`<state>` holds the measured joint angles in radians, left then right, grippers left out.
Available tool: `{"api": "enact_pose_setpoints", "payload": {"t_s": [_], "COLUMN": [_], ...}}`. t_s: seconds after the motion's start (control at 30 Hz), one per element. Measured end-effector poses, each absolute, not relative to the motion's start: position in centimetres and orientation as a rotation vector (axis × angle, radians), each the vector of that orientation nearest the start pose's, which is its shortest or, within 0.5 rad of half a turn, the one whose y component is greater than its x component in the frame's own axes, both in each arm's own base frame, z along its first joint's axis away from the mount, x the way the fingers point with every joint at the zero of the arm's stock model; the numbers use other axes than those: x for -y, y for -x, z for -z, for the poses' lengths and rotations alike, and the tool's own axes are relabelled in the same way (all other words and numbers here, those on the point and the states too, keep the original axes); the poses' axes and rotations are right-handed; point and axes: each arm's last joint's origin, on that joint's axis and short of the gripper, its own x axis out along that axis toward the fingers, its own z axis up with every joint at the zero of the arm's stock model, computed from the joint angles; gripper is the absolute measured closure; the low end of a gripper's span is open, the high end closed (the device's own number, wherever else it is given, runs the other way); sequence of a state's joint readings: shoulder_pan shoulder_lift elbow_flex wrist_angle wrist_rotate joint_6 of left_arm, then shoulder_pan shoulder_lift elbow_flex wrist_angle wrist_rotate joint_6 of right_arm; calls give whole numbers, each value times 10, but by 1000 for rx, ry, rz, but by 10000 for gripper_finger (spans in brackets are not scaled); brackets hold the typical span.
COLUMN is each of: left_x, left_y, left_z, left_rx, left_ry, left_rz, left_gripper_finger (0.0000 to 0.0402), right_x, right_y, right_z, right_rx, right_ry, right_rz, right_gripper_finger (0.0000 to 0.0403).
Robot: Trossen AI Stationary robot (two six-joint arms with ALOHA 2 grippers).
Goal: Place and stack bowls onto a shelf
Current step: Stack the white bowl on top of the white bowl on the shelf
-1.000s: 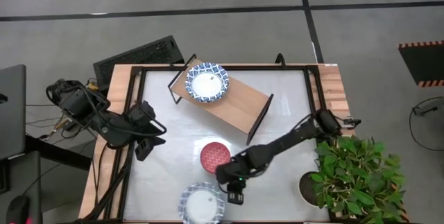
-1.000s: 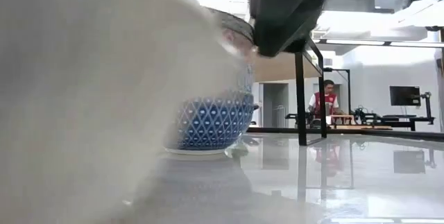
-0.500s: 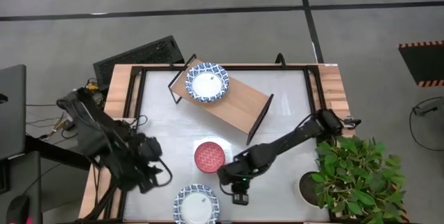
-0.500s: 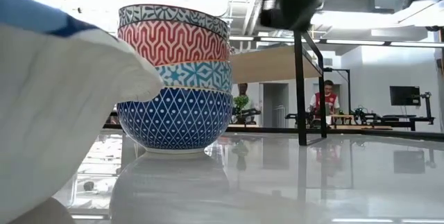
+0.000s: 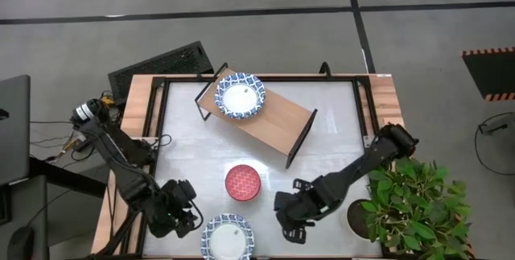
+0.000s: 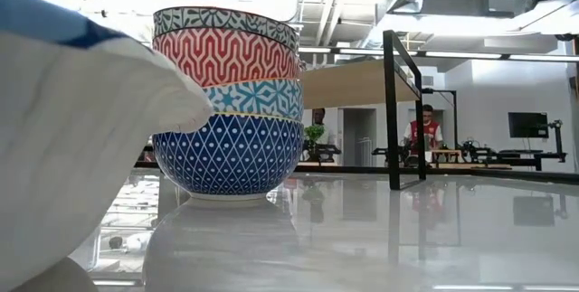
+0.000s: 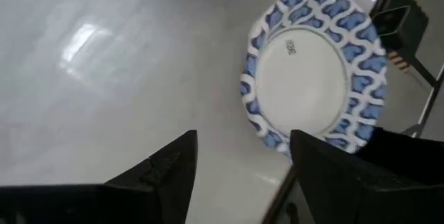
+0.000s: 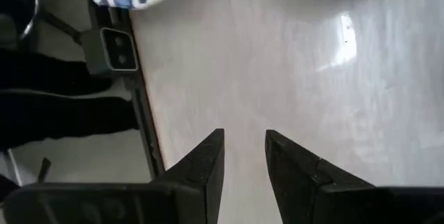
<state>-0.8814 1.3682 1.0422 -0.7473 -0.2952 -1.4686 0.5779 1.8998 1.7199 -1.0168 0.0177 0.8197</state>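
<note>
Left gripper [image 5: 187,216] low over the table's front edge, just left of the front bowl [image 5: 226,238], fingers [image 7: 170,161] spread apart and holding nothing. In the left wrist view that bowl [image 7: 313,66] sits white-centred with a blue patterned rim, beyond the fingertips.

Right gripper [image 5: 294,226] near the front edge, to the right of the same bowl, apart from it; fingers [image 8: 208,158] parted by a narrow gap, nothing between them.

Red stack [image 5: 243,182] mid-table; in the low view it shows as several nested patterned bowls [image 6: 228,102].

Shelf [image 5: 265,119] stands askew toward the back edge, one blue-rimmed bowl [image 5: 240,95] on its left end.
</note>
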Motion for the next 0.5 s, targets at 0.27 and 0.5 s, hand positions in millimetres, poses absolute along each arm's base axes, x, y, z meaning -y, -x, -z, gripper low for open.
{"api": "enact_pose_setpoints", "payload": {"t_s": [0.27, 0.5], "left_x": [193, 196], "left_y": [-175, -178], "left_z": [-218, -186], "left_rx": [-961, -917], "left_ry": [767, 891], "left_rz": [-221, -156], "left_gripper_finger": [146, 140], "right_x": [-226, -232], "right_y": [-321, -317], "right_z": [-278, -278], "right_rx": [-1255, -1258], "right_ry": [-379, -392], "right_rz": [36, 42], "right_gripper_finger": [272, 272]}}
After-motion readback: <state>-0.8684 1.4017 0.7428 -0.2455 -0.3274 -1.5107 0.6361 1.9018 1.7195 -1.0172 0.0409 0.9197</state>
